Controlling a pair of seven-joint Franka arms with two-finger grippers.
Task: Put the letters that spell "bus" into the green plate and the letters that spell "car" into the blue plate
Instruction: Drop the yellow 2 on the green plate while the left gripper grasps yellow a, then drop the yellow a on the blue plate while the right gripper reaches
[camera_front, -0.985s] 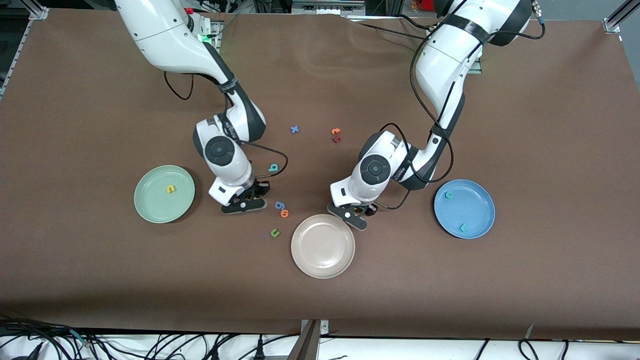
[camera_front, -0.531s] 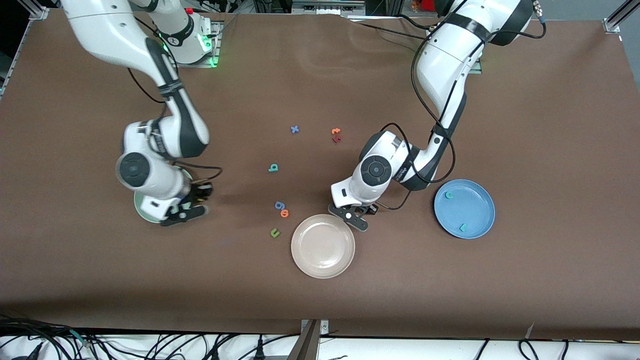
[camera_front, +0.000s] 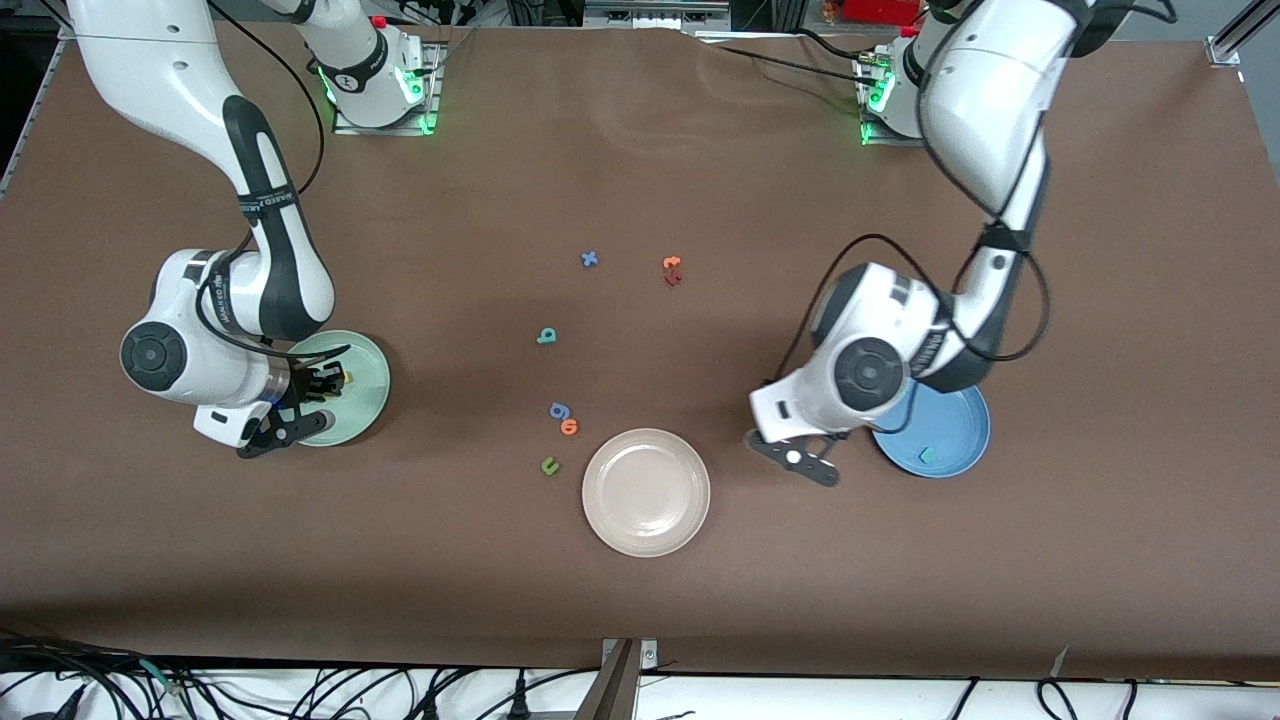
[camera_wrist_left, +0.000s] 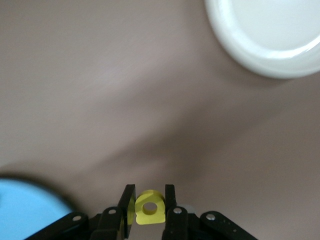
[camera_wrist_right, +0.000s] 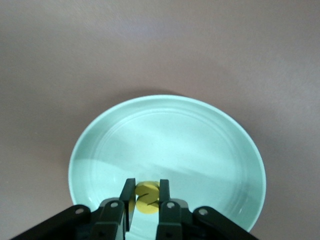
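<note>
My right gripper (camera_wrist_right: 147, 192) hangs over the green plate (camera_wrist_right: 170, 135), shut on a yellow "s" (camera_wrist_right: 148, 199). In the front view that gripper (camera_front: 325, 385) covers part of the green plate (camera_front: 365, 400). My left gripper (camera_wrist_left: 150, 199) is shut on a yellow "a" (camera_wrist_left: 150, 209), above the table beside the blue plate (camera_wrist_left: 25, 200). In the front view it (camera_front: 822, 440) hangs at the rim of the blue plate (camera_front: 955, 440), where a teal letter (camera_front: 927, 455) lies. A teal "b" (camera_front: 546, 336) lies mid-table.
A beige plate (camera_front: 646, 492) sits nearer the front camera, between the two arms. Near it lie a blue "g" (camera_front: 559, 410), an orange "o" (camera_front: 569, 427) and a dark green "u" (camera_front: 549, 465). Farther off lie a blue "x" (camera_front: 590, 259) and orange and red letters (camera_front: 672, 270).
My right arm carried its letter from mid-table to over the green plate. My left gripper shut on the "a" by the beige plate, then moved it toward the blue plate.
</note>
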